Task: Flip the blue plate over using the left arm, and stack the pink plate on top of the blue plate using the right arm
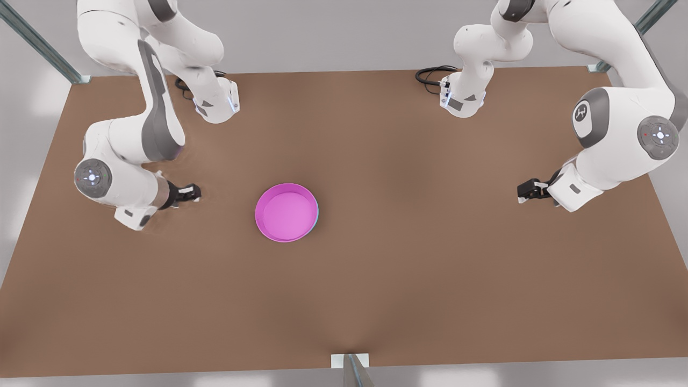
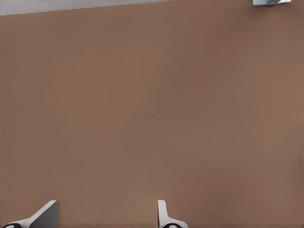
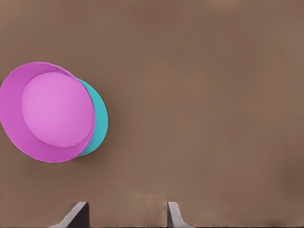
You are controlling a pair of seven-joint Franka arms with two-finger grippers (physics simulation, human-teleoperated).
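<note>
While its two fingers stand apart with nothing between them, the right pincer [image 1: 195,192] hangs low over the brown counter [image 1: 430,279] on the front view's left, its tips turned toward the middle of the surface. It is near the stacked plates but not touching them. In the right wrist view the same released fingers [image 3: 173,213] frame bare counter, with the stack off to one side. The pink plate [image 1: 286,213] sits open side up on top of the blue plate [image 3: 100,124], its lighter pink inside facing upward. The blue plate lies beneath it on the counter, slightly toward the front view's left of centre, and shows as a thin cyan crescent along one edge of the pink rim; which way up it lies cannot be told. Across the counter, on the front view's right, the left pincer [image 1: 521,192] waits well apart from the plates, also pointing inward. Its fingers [image 2: 163,214] are likewise spread and empty in the left wrist view, above plain brown surface that runs to the counter's far edge, where a metal frame bracket [image 2: 270,2] sits at a corner. Both white arms rise from bases at the far side of the counter, each with a black cable [image 1: 430,72] looped beside it.
</note>
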